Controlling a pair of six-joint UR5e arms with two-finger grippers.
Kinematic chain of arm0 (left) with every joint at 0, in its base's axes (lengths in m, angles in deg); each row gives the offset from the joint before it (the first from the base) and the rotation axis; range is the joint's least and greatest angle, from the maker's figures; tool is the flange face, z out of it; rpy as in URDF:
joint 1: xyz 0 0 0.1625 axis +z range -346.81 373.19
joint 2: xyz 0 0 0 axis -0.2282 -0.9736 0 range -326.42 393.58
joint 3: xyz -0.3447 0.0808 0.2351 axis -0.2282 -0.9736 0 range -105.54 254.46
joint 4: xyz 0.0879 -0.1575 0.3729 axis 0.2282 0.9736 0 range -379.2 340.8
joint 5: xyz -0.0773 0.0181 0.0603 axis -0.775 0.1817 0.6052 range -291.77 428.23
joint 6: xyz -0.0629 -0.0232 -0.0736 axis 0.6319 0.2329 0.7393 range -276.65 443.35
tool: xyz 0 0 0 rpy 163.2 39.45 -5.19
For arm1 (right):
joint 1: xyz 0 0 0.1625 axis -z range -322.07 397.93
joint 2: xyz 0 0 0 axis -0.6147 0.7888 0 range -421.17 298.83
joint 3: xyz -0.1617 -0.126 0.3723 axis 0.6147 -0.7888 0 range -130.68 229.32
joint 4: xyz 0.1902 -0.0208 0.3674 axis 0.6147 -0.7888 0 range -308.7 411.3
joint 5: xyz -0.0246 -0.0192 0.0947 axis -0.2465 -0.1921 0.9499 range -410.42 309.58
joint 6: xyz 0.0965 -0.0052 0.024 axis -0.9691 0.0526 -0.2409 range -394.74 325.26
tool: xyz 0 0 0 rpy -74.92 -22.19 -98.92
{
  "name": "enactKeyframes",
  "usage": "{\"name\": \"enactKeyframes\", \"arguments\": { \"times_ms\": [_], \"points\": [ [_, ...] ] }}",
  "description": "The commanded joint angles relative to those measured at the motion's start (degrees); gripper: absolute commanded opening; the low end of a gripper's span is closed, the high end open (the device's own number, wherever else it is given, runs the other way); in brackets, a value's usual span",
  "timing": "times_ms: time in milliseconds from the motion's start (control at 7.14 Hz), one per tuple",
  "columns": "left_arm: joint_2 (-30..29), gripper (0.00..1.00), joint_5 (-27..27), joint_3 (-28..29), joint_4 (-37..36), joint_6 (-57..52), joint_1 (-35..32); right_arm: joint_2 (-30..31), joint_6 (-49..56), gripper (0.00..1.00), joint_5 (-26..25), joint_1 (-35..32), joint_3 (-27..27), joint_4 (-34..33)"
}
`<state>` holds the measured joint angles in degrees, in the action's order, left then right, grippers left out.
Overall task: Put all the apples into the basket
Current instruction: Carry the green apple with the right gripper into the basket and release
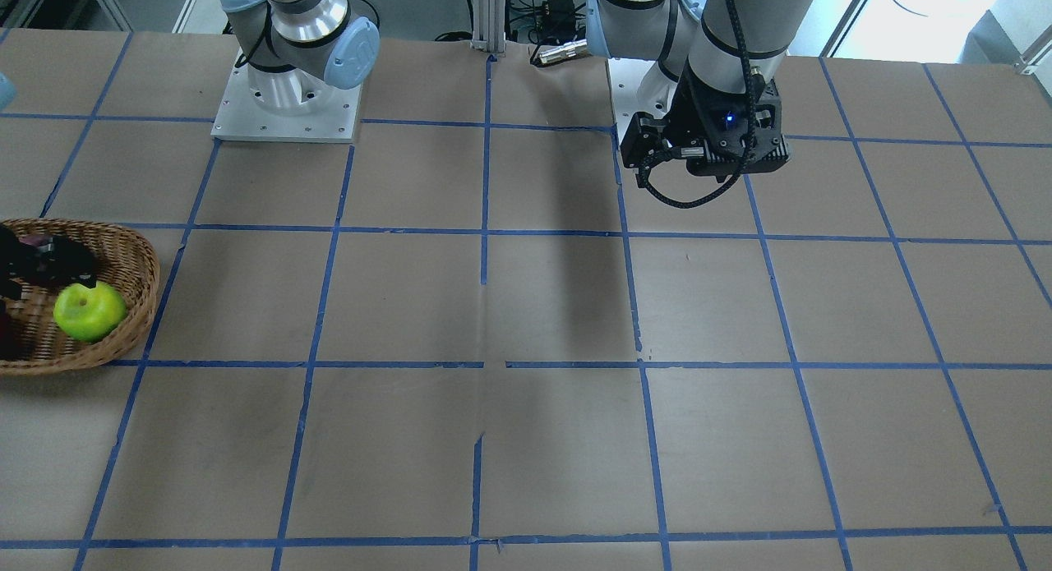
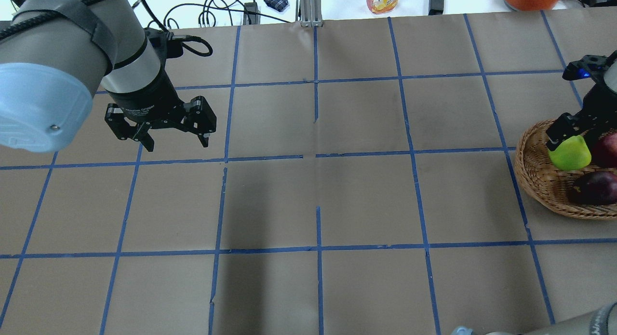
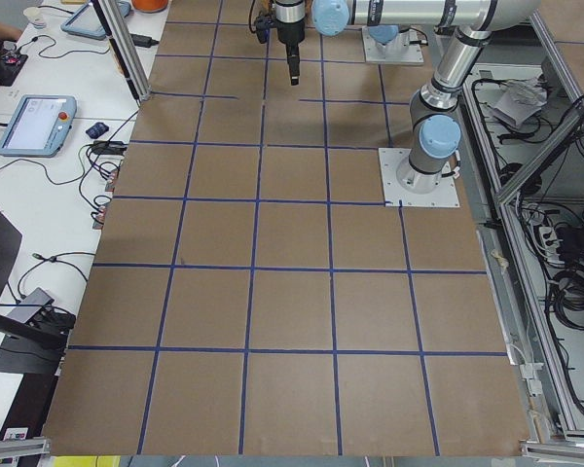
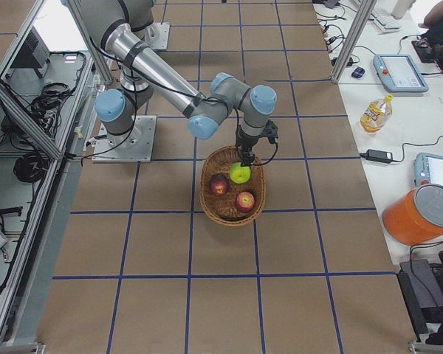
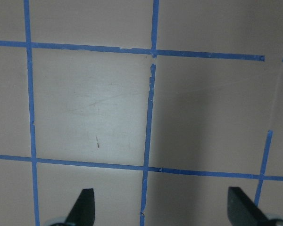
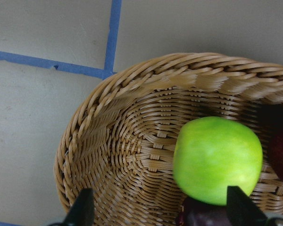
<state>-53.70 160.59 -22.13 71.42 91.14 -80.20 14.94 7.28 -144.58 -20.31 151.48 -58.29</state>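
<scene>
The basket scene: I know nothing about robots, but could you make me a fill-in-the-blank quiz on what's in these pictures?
1. The number of apples lying in the basket is ___.
2. The apple just beneath the right gripper is coloured ___.
3. The left gripper, open above the table, holds ___.

Missing words: three; green; nothing.
</scene>
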Motion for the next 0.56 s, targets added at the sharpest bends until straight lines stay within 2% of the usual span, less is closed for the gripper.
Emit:
{"name": "enactKeyframes", "arguments": {
  "times_ms": [0,140,420],
  "points": [
    [0.0,1.00,0.0,0.0,0.0,0.0,0.0,3.5,-1.3,1.00,0.4,-0.7,-2.8,4.2],
    [0.0,1.00,0.1,0.0,0.1,0.0,0.0,4.8,-5.9,1.00,1.0,-2.2,-6.4,10.8],
    [0.0,1.00,0.1,0.0,0.1,0.0,0.0,6.9,-13.8,1.00,0.6,-8.4,-18.5,25.2]
  ]
}}
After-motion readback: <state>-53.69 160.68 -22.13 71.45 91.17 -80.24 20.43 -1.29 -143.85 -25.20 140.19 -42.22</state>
